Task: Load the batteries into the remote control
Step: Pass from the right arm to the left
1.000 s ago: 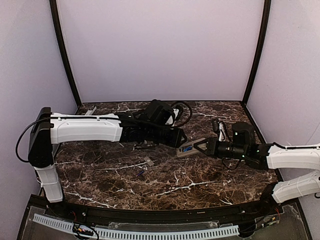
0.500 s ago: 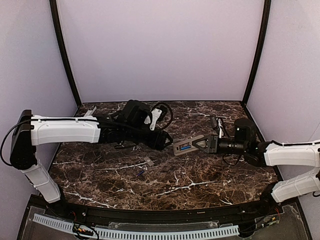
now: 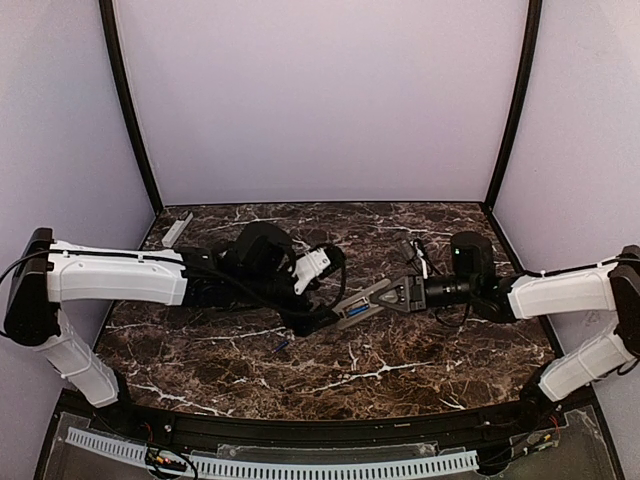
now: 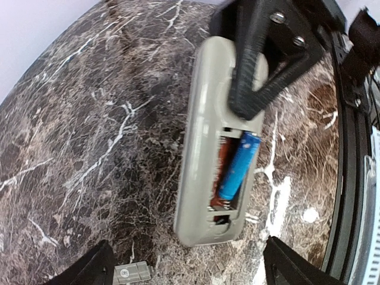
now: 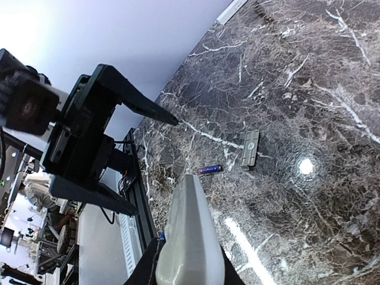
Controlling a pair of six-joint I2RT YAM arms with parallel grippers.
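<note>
Your right gripper (image 4: 246, 89) was pinching the far end of the small pale oblong plastic remote control (image 4: 199, 148). It held the remote back side up near the middle of the dark, white-veined marble table (image 3: 400, 370), seemingly clear of the surface. Your left gripper (image 4: 189, 255) hung just off the remote's free end, fingers spread wide and holding nothing.

The cover was off and the bay open. One slim glossy blue battery (image 4: 237, 166) lay in the right slot, a little askew. The left slot looked empty, bare coppery brown. A second blue battery (image 5: 210, 169) lay on the marble, near and left of the remote. Just beside it was a small flat grey ribbed cover (image 5: 250, 148).

Risks, as I judged them:
- The askew cell may not have been fully seated, so tilting the remote could spill it.
- The loose cell was round and smooth on polished stone, so a skewed pinch could roll it away.
- The remote's shell looked slick, so a push from the left fingers could twist it in the right grip.
</note>
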